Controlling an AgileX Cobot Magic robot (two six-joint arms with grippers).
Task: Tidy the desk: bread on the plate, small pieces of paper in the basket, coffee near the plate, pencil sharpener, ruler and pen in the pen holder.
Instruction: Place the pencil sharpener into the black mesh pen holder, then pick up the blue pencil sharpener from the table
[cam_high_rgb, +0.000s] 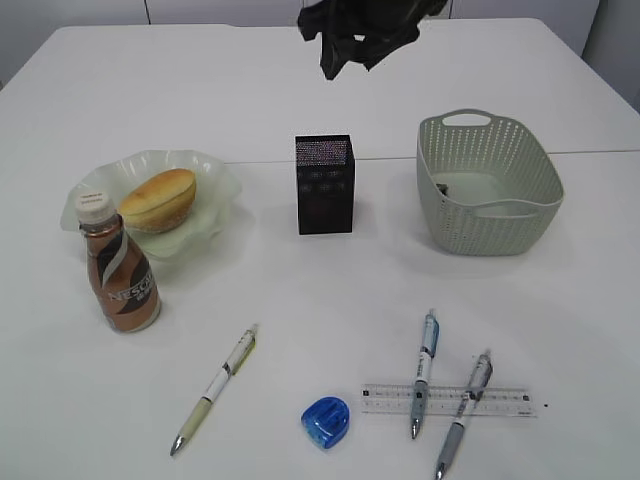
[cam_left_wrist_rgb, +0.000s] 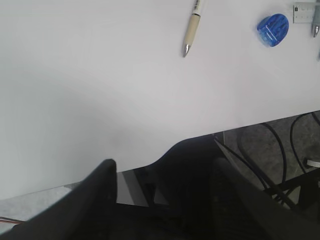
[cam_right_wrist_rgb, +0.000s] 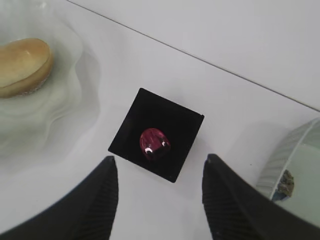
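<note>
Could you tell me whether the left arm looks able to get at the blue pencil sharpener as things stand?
Probably yes. The round blue translucent pencil sharpener lies alone on the bare white desk, ahead of the open left gripper, with nothing between them; the cream-barrelled pen lies off to one side.

From my exterior view the right arm (cam_high_rgb: 362, 35) is cropped by the top edge, its gripper unresolved. The grey pen (cam_high_rgb: 462, 414) runs off the bottom. In my right wrist view, the basket (cam_right_wrist_rgb: 295, 165) is cropped at right; a small item inside it (cam_right_wrist_rgb: 286, 183) is too blurred to identify.
</note>
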